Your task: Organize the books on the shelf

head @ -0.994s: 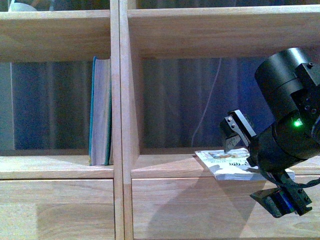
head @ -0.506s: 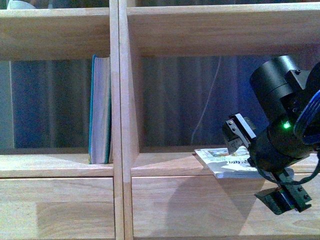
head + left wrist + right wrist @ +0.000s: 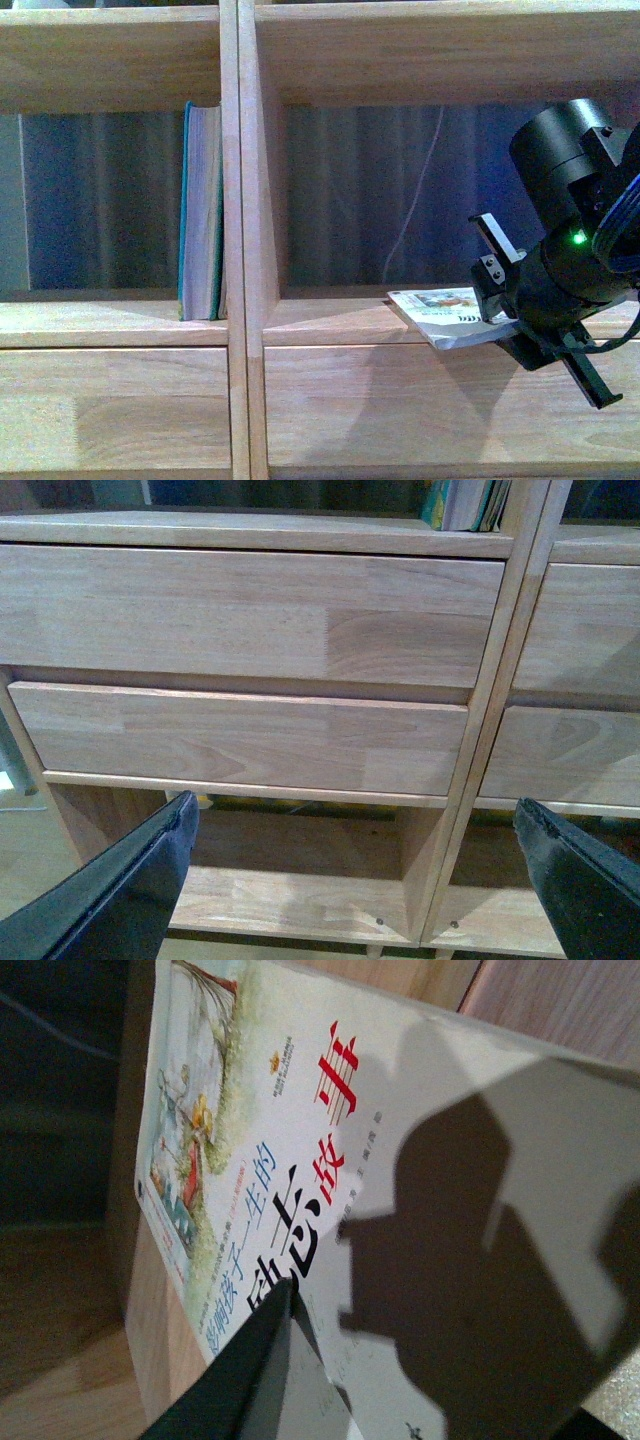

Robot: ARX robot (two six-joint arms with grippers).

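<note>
Paperback (image 3: pixel 448 318) flat on shelf (image 3: pixel 330 322) ledge, R compartment, long axis running rightward into R tool (image 3: pixel 525 310), clamped on its near edge. L tool (image 3: pixel 360 880) released, low by drawers. Teal book (image 3: pixel 202 215) upright, L compartment.

Right gripper is turning on the paperback

The right gripper (image 3: pixel 520 305) is rotating about its wrist, its upper finger (image 3: pixel 492 262) now standing more upright and its lower finger closing up toward the upper one, while the paperback (image 3: pixel 450 315) is tipping slightly, its near corner dipping over the shelf (image 3: pixel 330 330) edge.
</note>
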